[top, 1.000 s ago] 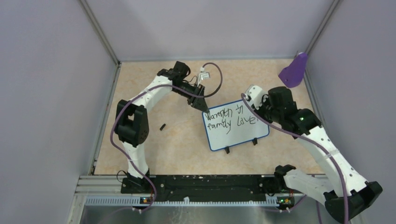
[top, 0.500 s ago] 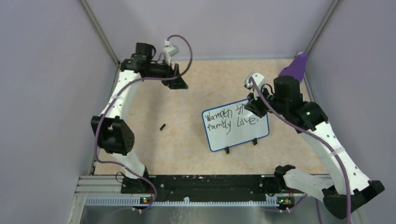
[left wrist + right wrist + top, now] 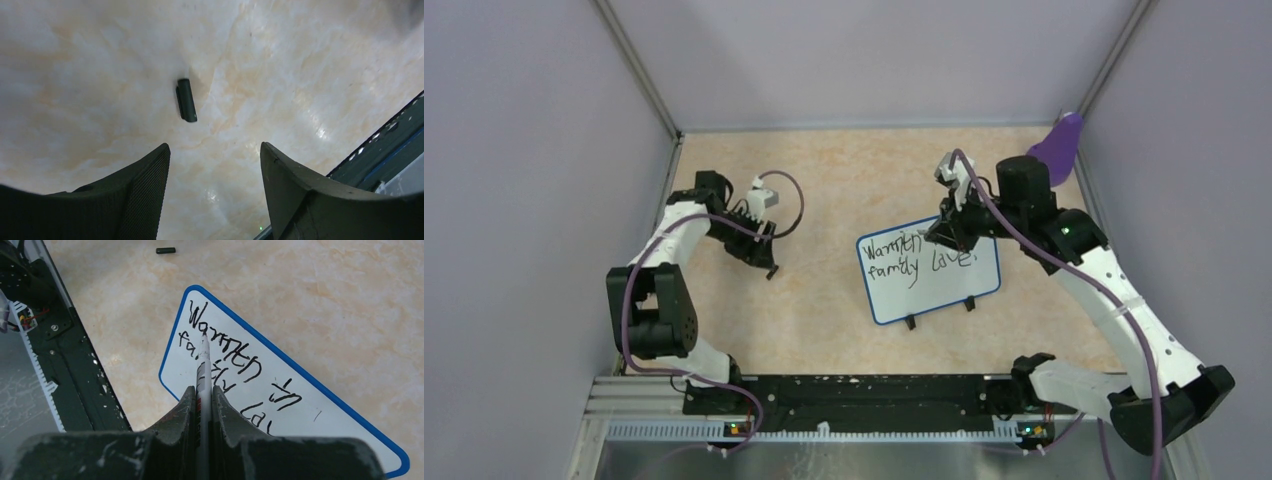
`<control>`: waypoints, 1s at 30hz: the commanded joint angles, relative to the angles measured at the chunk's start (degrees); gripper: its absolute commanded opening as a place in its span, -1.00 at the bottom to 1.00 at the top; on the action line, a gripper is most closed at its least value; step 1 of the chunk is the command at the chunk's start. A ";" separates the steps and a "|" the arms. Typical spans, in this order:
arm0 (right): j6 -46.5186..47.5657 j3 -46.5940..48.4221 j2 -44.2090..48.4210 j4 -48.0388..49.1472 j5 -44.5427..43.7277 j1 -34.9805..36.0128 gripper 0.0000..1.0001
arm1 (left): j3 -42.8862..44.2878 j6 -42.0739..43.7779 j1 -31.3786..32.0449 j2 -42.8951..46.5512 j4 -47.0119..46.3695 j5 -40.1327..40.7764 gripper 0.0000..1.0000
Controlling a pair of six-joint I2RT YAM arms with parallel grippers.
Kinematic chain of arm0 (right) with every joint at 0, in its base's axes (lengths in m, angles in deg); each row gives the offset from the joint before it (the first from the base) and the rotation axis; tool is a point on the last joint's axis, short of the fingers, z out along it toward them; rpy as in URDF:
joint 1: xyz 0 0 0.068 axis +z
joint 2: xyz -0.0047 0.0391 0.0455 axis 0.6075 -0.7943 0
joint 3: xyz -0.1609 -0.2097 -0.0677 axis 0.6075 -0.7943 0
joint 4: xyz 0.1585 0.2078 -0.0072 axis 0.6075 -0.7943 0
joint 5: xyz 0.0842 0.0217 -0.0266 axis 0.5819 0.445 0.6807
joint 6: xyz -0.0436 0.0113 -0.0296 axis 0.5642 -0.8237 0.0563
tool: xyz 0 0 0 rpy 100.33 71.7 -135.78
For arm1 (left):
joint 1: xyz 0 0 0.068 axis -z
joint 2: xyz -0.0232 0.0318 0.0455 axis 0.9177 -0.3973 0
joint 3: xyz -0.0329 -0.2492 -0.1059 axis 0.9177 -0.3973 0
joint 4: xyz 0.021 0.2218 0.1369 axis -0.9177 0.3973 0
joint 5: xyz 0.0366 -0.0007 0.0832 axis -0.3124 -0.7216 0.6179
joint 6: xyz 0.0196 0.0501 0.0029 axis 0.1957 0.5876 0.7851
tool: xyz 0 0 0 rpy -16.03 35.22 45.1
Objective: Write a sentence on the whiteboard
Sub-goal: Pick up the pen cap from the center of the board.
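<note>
The whiteboard (image 3: 944, 285) is propped up right of centre, blue-rimmed, with two black feet on its near edge. The sentence (image 3: 916, 256) runs across it in two black handwritten lines. My right gripper (image 3: 942, 234) hovers over the board's upper part, shut on a white marker (image 3: 203, 365). In the right wrist view the marker's tip points at the first word of the sentence (image 3: 235, 357) on the whiteboard (image 3: 330, 427); contact cannot be told. My left gripper (image 3: 215, 147) is open, low over the table, with a small black cap (image 3: 186, 100) lying just beyond its fingertips.
A purple scoop-shaped object (image 3: 1054, 148) leans in the far right corner. The black base rail (image 3: 864, 390) runs along the near edge. Grey walls close in the left, right and back. The cap (image 3: 165, 250) lies left of the board.
My left arm left the board's upper left corner, swung away to the far left, then came down over the black cap with its jaws opening. My right gripper shifted slightly with the marker.
</note>
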 commanded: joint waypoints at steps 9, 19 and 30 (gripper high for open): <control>-1.10 -1.41 -0.45 3.14 3.44 -0.37 -1.00 | -10.44 4.39 1.58 0.09 -10.33 8.73 0.38; -0.82 -0.85 -0.74 2.71 1.66 -0.37 -1.00 | -14.47 2.88 7.40 -1.92 -17.25 16.11 0.35; -0.99 0.74 -2.08 2.36 1.11 -0.37 -1.00 | -18.11 0.37 12.89 -7.03 -23.87 23.00 -0.15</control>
